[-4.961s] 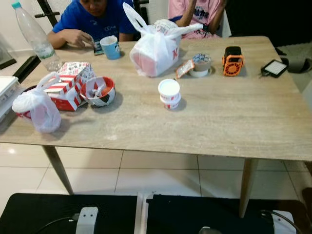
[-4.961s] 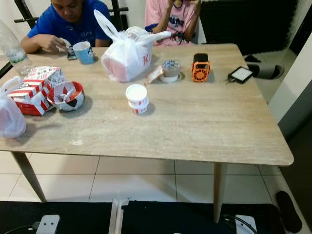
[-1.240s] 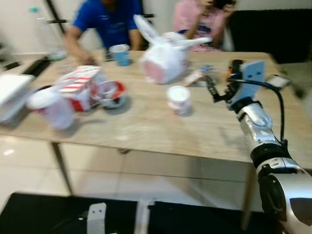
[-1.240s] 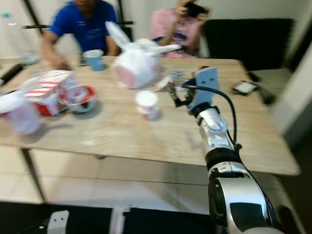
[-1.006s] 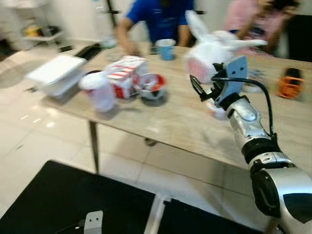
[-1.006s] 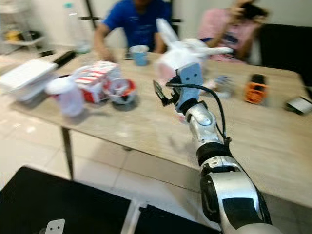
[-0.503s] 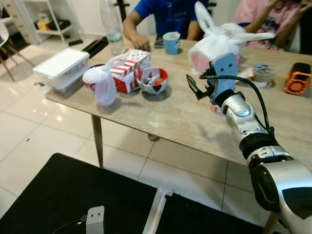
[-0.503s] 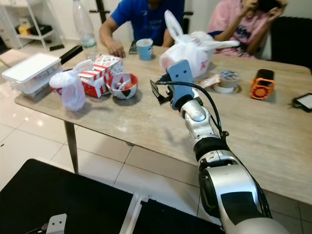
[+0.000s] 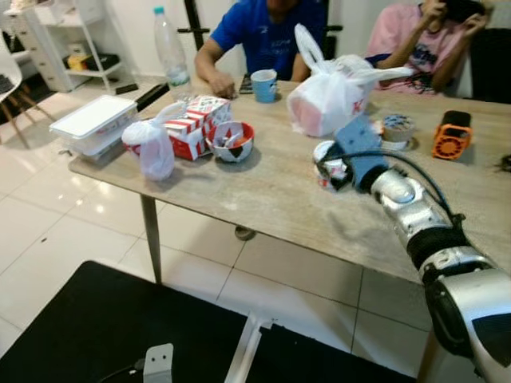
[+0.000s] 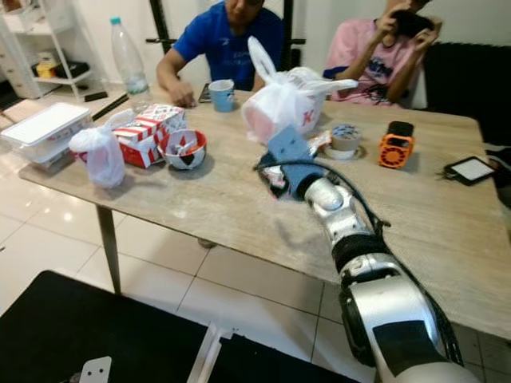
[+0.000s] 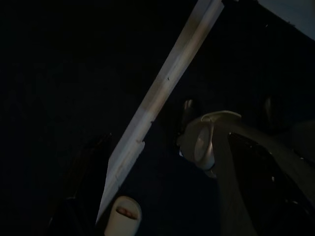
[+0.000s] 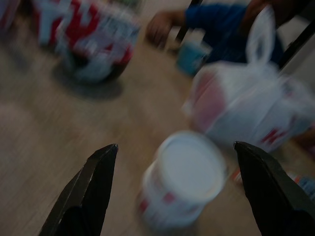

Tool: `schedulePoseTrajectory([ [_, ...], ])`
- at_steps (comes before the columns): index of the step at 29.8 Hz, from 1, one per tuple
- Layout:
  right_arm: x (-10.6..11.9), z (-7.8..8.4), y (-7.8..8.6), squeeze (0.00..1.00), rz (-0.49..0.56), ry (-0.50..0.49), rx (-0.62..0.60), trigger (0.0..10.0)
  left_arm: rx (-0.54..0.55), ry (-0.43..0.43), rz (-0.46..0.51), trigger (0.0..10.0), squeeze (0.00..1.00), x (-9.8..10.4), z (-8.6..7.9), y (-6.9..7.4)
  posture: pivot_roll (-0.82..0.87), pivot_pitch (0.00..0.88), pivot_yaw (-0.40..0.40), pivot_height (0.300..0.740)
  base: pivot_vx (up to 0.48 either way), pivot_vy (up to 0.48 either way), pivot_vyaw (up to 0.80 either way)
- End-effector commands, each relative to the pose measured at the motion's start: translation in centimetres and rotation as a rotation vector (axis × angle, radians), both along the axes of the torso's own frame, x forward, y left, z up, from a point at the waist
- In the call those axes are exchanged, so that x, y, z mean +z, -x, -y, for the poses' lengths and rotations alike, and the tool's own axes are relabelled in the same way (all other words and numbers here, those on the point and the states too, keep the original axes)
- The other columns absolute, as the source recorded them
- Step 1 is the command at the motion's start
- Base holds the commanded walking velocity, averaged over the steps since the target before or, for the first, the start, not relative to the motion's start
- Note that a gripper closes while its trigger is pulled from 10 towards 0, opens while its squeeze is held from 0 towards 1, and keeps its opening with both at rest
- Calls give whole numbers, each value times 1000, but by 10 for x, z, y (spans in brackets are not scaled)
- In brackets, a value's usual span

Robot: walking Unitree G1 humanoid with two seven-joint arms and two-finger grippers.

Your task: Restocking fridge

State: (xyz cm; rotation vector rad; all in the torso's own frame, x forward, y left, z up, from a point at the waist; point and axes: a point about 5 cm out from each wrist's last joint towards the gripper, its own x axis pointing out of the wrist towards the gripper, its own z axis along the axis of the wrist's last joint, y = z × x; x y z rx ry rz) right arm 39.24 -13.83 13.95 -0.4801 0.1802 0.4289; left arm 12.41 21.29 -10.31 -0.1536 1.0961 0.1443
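Between the spread black fingers of the right pincer stands a stack of two small white lidded tubs with red print on its side, too blurred to read; nothing is pinched. Half a second ago the pincer hung short of the stack, over the bare bench; now it has come up beside it. Just beyond the pincer sits a knotted white plastic bag with a red letter K, something reddish inside. Farther off to its left are a red and white bowl with scraps in it, a red-striped box, a smaller knotted bag and stacked clear plastic boxes with white lids. A blue cup stands before a person in blue. The left wrist view is nearly dark; whether the left pincer is spread cannot be told.
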Motion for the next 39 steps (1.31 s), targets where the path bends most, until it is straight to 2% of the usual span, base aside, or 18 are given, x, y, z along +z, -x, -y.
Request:
schedulePoseTrajectory([
  [1, -11, -5, 3, 0, -45, 16, -15, 10000, -17, -12, -3, 10000, 0, 1, -3, 0, -91, 0, 27, 740, 0, 0, 0],
  [3, -14, -10, 4, 0, -54, -25, -25, 10000, -23, -11, -2, 10000, 0, 1, -2, -1, -90, 0, 25, 740, 0, 0, 0],
  [9, -11, -22, 4, 0, -23, -46, -17, 10000, -38, -4, -5, 10000, 0, -1, 2, 2, -80, 0, 14, 740, 0, 0, 0],
  [14, -6, -32, 2, 0, -8, -38, -12, 10000, -42, 3, -19, 10000, 0, -5, 5, 15, -47, 55, -8, 740, 0, 0, 0],
  [16, -6, -32, 2, 0, -8, -38, -12, 10000, -42, 3, -19, 10000, 0, -5, 5, 15, -47, 55, -8, 740, 0, 0, 0],
  [18, -1, -34, -1, 0, 2, -24, -22, 10000, -28, 7, -24, 10000, 0, -7, 4, 26, -13, 115, -20, 740, 0, 0, 0],
  [19, -1, -34, -1, 0, 2, -24, -22, 10000, -28, 7, -24, 10000, 0, -7, 4, 26, -13, 115, -20, 740, 0, 0, 0],
  [22, 12, -32, -6, 0, 42, -29, -39, 10000, -22, 4, -47, 10000, 0, -10, 1, 46, 38, 180, -10, 740, 0, 0, 0],
  [24, 14, -32, -7, 0, 50, -33, -41, 10000, -22, 4, -51, 10000, 0, -10, 0, 50, 38, 180, -10, 740, 0, 0, 0],
  [27, 28, -36, -11, 0, 82, -74, -24, 10000, -46, -10, -76, 10000, 0, -11, -5, 64, 74, 217, -4, 740, 0, 0, 0],
  [34, 36, -42, -13, 0, 122, -64, -18, 10000, -52, -19, -76, 10000, 0, -10, -10, 70, 103, 239, 0, 740, 0, 0, 0],
  [35, 43, -40, -16, 0, 171, -53, -58, 10000, -49, -20, -60, 10000, 0, -10, -11, 69, 115, 248, 0, 740, 0, 0, 0],
  [38, 47, -38, -17, 0, 192, -55, -74, 10000, -49, -19, -52, 10000, 0, -10, -10, 68, 115, 248, 0, 740, 0, 0, 0],
  [39, 55, -36, -19, 0, 222, -78, -79, 10000, -50, -16, -43, 10000, 0, -9, -8, 66, 115, 250, -2, 740, 0, 0, 0],
])
